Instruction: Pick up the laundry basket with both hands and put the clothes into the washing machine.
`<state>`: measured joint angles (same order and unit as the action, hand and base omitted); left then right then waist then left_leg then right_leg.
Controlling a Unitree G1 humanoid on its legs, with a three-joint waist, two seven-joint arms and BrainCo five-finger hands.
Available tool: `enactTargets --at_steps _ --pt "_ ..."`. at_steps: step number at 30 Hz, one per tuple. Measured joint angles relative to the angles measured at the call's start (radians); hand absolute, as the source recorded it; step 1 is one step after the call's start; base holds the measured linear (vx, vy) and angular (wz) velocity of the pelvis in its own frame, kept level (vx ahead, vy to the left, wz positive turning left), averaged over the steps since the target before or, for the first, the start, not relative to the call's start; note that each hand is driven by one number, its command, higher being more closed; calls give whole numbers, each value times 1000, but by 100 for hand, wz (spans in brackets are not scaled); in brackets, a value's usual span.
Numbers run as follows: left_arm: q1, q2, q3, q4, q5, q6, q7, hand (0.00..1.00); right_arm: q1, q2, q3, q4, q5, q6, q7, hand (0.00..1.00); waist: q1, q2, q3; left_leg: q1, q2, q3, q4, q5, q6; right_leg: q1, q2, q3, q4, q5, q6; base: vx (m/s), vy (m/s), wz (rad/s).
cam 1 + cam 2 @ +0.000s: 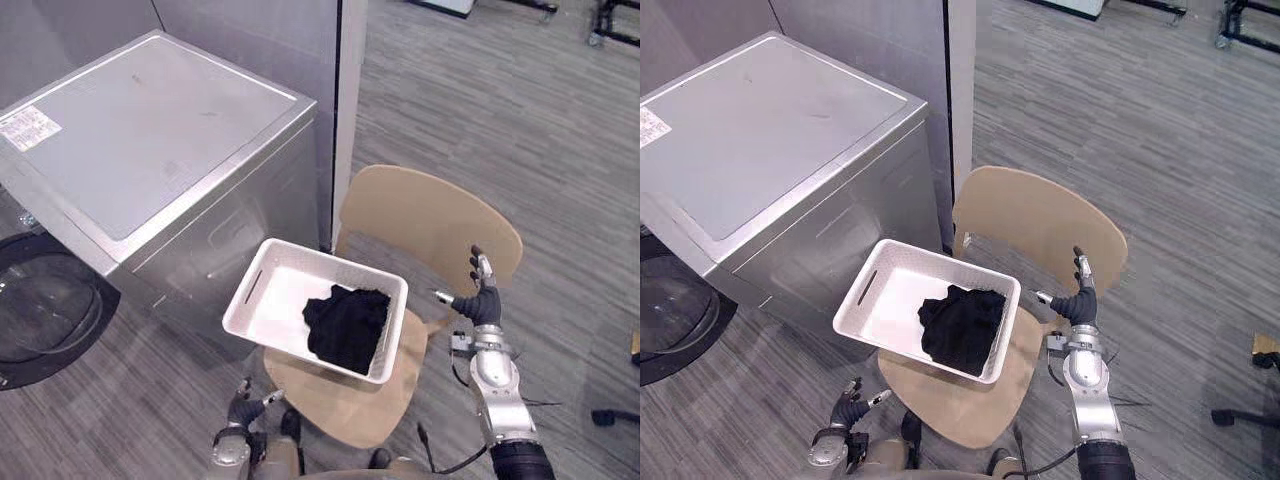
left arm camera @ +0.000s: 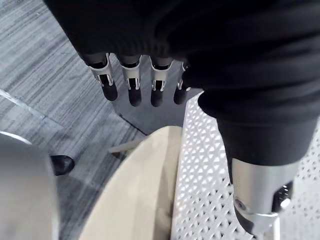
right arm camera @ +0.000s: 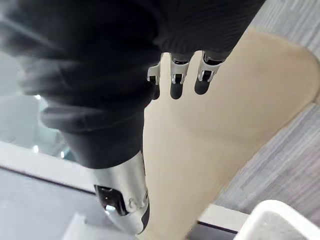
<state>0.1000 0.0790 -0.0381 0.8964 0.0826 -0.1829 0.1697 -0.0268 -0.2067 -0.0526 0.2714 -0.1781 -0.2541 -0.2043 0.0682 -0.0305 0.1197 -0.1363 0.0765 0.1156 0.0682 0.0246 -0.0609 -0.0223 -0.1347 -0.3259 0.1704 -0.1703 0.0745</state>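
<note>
Grey floorboards surround the white laundry basket (image 1: 278, 298), black clothes (image 1: 347, 325) heaped inside, parked on a wooden chair (image 1: 430, 215) at reachable height. The right hand (image 1: 484, 295) and left hand (image 1: 243, 405) flank it, fingers straight, holding nothing; the washing machine (image 1: 150, 140) stands just beside.

Tan wooden chair (image 1: 430, 215) on grey plank floor (image 1: 500, 100) — pale pillar (image 1: 351, 100) behind.
</note>
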Motion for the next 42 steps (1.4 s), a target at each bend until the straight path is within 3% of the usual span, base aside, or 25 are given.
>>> enactTargets --at_steps 4,7,12,14,17,21,23,28,29,37,42 --pt "2 8 -8 5 24 0 -18 0 -38 -62 109 96 -100 10 42 0 -1 4 -1 32 11 7 -58 15 -14 -1 18 7 0 1 -1 17 -52 -7" --pt "-2 9 -13 6 43 -2 -28 0 -114 -99 213 216 -174 24 61 0 1 7 3 23 7 9 -68 24 -5 -4 21 7 -24 19 -2 6 -4 -2" --pt "-58 23 -12 -16 43 -25 -34 0 -373 -141 343 387 -267 40 75 0 14 24 127 -81 -2 -35 -53 71 12 -69 15 -30 -36 53 -3 -96 40 26" --pt "-92 24 -12 -27 41 -28 -33 0 -448 -161 375 428 -293 46 73 0 53 34 174 -112 -4 -43 -47 78 13 -97 12 -35 -24 56 -5 -138 47 21" --pt "-124 34 -10 -39 23 -40 -24 0 -553 -172 439 484 -318 47 72 0 81 45 227 -171 -10 -80 -14 78 13 -140 2 -61 8 55 -5 -135 56 26" --pt "-161 47 -10 -52 -17 -47 -12 0 -721 -187 486 630 -345 61 54 0 113 59 293 -250 -20 -98 -1 97 29 -222 -15 -76 60 49 -6 -112 55 16" --pt "-179 47 -11 -53 -36 -48 -8 0 -796 -208 493 715 -345 72 42 0 116 70 317 -284 -28 -117 -12 113 34 -261 -25 -90 86 44 -7 -104 51 26" --pt "-220 44 -24 -52 -85 -55 13 0 -877 -269 494 857 -385 109 3 0 145 82 332 -356 -48 -152 -62 172 37 -358 -49 -116 136 30 -6 -30 16 24" --pt "-227 44 -34 -51 -93 -57 15 0 -883 -277 492 868 -388 111 -13 100 143 86 334 -364 -55 -162 -62 176 36 -368 -57 -121 148 24 -3 18 1 23" --pt "-259 39 -71 -84 -121 -67 39 0 -965 -307 442 895 -408 156 -60 100 143 104 344 -390 -75 -190 -65 184 29 -423 -91 -127 232 -20 -8 -9 -30 10" --pt "-260 10 -68 -87 -133 -66 54 0 -911 -301 368 737 -293 175 -77 100 136 105 344 -389 -72 -168 -63 185 30 -438 -92 -100 242 -22 -10 16 -47 -11"
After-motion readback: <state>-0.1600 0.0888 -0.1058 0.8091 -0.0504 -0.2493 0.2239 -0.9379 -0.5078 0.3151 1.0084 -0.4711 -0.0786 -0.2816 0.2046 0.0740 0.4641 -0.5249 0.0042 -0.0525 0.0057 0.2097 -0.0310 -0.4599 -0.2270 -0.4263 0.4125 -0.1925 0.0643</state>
